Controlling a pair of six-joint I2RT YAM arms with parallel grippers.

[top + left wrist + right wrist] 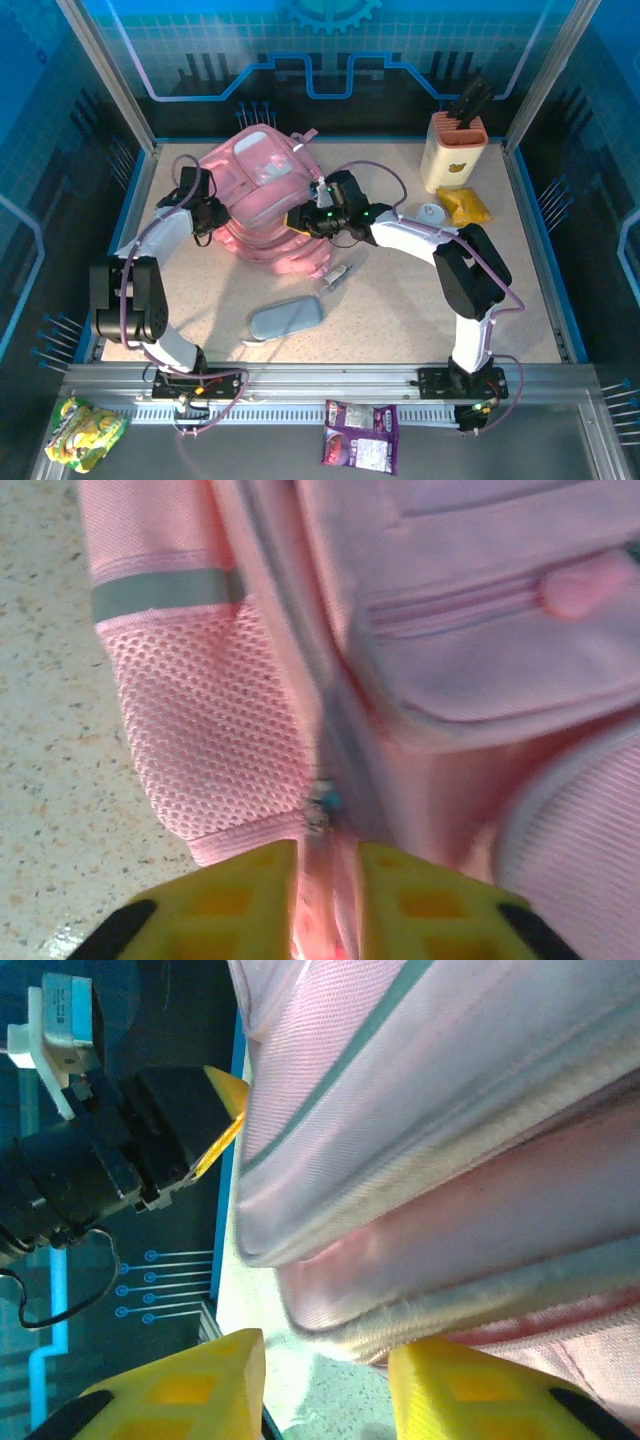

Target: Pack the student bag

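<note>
The student bag (262,200) lies toward the bench's (400,310) eleven o'clock, between my arms. My left end effector (328,858) straddles a pink fold by the zip; I cannot tell if it pinches. My right end effector (325,1350) stands released at the bag's four o'clock edge. Unheld, the soft opening could slump closed.

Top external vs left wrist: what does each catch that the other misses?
Top external gives the layout: both arms, the right gripper at the right side of the student bag, the grey-blue pencil case, the knife block. Left wrist gives close detail: mesh side pocket, grey stripe, pink zip pull, pink fabric in the gap of the left gripper. Shared: the student bag, the left gripper, the speckled table.
</note>
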